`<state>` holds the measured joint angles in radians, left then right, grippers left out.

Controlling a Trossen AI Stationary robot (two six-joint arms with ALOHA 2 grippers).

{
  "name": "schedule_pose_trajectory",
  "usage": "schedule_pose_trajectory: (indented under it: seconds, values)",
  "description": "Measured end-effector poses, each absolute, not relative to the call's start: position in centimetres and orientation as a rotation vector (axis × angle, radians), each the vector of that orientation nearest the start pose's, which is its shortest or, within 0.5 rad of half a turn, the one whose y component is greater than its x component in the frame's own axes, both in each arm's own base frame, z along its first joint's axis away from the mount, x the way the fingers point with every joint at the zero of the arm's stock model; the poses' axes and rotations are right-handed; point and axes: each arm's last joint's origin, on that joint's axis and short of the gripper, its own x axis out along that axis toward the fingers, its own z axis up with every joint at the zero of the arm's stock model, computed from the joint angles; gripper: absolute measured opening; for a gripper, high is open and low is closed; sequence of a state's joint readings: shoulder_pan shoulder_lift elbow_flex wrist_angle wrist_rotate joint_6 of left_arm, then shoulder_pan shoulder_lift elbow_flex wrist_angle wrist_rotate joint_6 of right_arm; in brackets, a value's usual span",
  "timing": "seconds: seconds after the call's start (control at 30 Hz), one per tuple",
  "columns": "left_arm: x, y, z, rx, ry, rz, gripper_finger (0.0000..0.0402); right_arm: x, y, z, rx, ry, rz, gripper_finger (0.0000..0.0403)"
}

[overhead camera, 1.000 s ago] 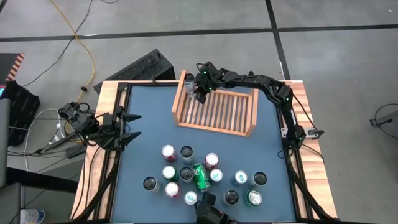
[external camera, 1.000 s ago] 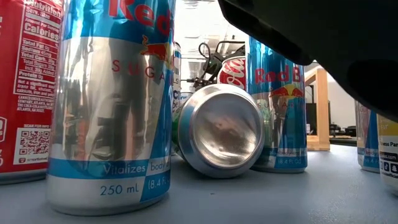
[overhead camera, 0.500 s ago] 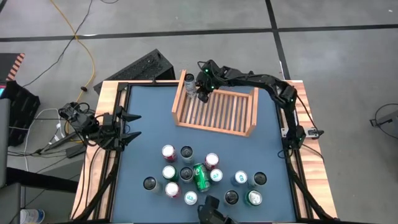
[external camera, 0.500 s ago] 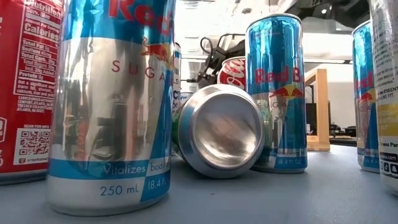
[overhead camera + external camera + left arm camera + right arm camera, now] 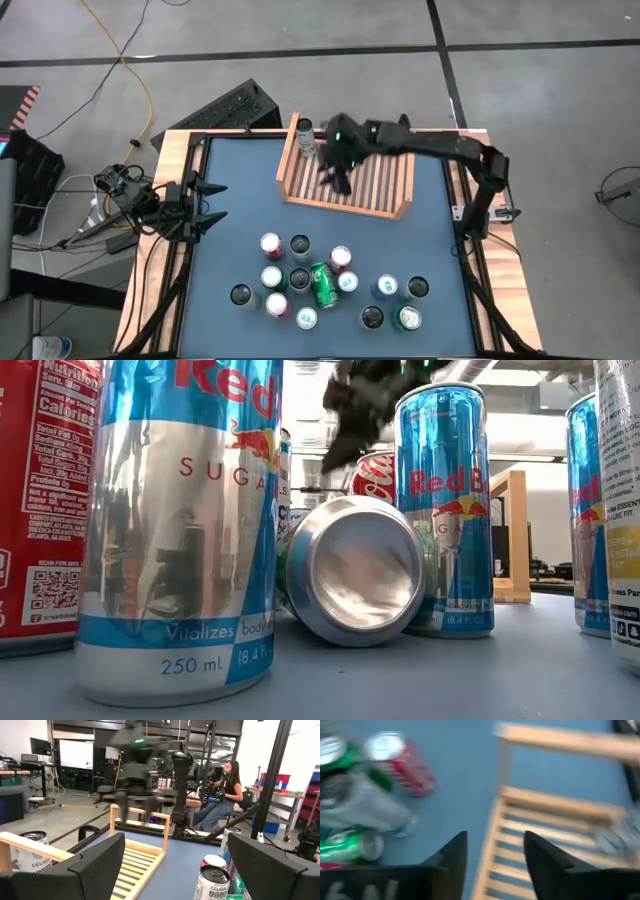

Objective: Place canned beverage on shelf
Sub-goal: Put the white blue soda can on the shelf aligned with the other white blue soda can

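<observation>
The shelf (image 5: 350,178) is a light wooden slatted tray on the far part of the blue table. It also shows in the left wrist view (image 5: 142,857) and the right wrist view (image 5: 545,815). One pale can (image 5: 305,134) stands upright in its far-left corner, on the slats. My right gripper (image 5: 336,178) hangs open and empty over the shelf's left half, a little apart from that can; its fingers frame the right wrist view (image 5: 492,855). It also shows high in the low view (image 5: 362,400). My left gripper (image 5: 207,205) waits open at the table's left edge.
Several cans stand grouped on the near half of the table (image 5: 300,246), red, blue and dark ones. A green can (image 5: 323,284) lies on its side among them. The low view looks through them at close range (image 5: 180,530). A person sits in the room beyond (image 5: 227,785).
My right gripper has drawn away from the can in the shelf's far-left corner, going toward the table's near edge and upward over the slats. The can stays upright where it was.
</observation>
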<state>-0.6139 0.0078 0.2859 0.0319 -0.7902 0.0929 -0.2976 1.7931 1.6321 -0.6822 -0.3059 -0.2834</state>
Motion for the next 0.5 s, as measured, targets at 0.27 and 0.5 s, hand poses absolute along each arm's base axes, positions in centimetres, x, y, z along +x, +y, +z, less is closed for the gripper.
schedule_pose_trajectory:
  seconds: [0.27, 0.5]
  values:
    - [6.0, -1.7, 25.8, -0.141, -0.234, 0.183, 0.0341, 39.7, -1.5, 31.7, -0.362, 0.709, 0.297, 0.0280]
    - [6.0, -1.7, 25.7, -0.186, -0.235, 0.178, 0.0341, 40.5, 0.4, 31.3, -0.366, 0.660, 0.371, 0.0282]
